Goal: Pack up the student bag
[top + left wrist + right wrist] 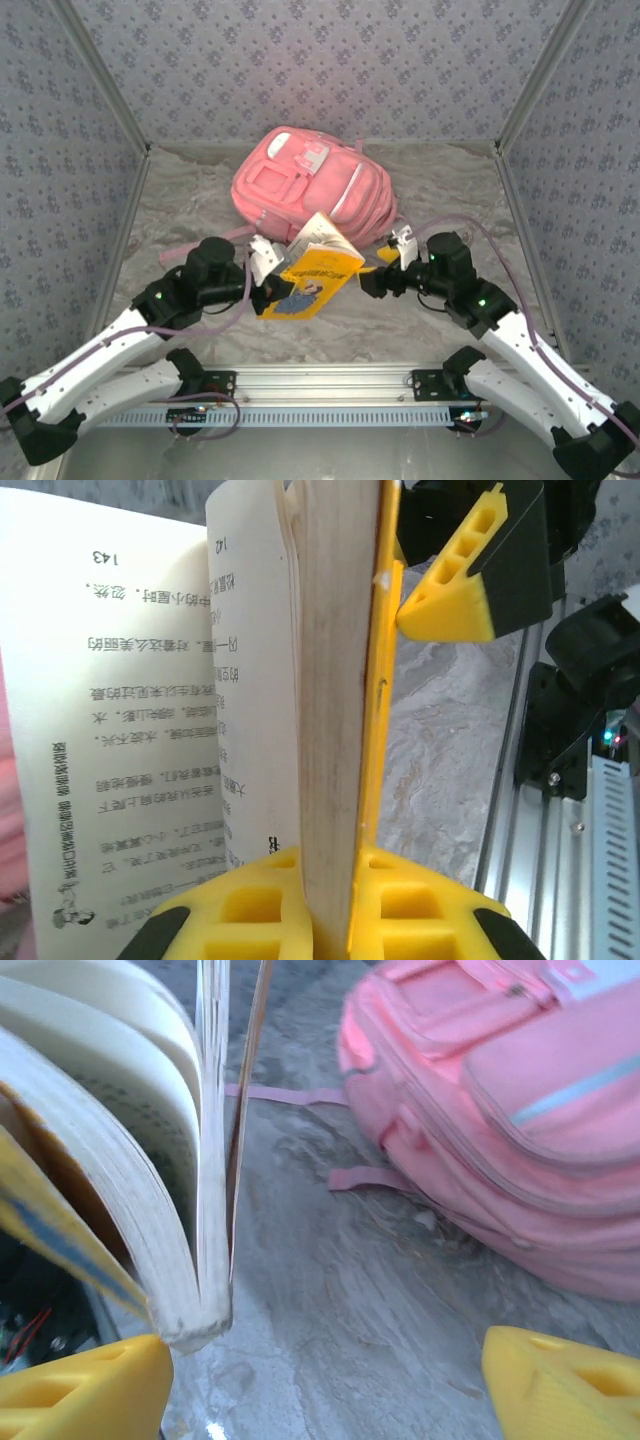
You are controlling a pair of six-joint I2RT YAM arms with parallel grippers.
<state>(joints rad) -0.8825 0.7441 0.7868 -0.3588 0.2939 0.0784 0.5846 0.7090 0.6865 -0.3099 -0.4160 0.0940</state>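
Observation:
The student bag (310,185), pink with white patches, lies flat at the back middle of the table; its side and straps also fill the upper right (500,1110) of the right wrist view. A yellow paperback book (318,268) hangs in front of it, pages fanned partly open. My left gripper (272,290) is shut on the book's left edge; the left wrist view shows the page block (330,730) and yellow cover clamped at my left gripper (335,910). My right gripper (373,275) stands open just right of the book. The book's corner (190,1300) sits by its left finger (80,1390).
Grey marbled tabletop (420,320) lies under and around the book. Patterned walls (60,150) close in the left, back and right. A metal rail (320,380) with both arm bases runs along the near edge. A pink strap (370,1178) trails from the bag across the table.

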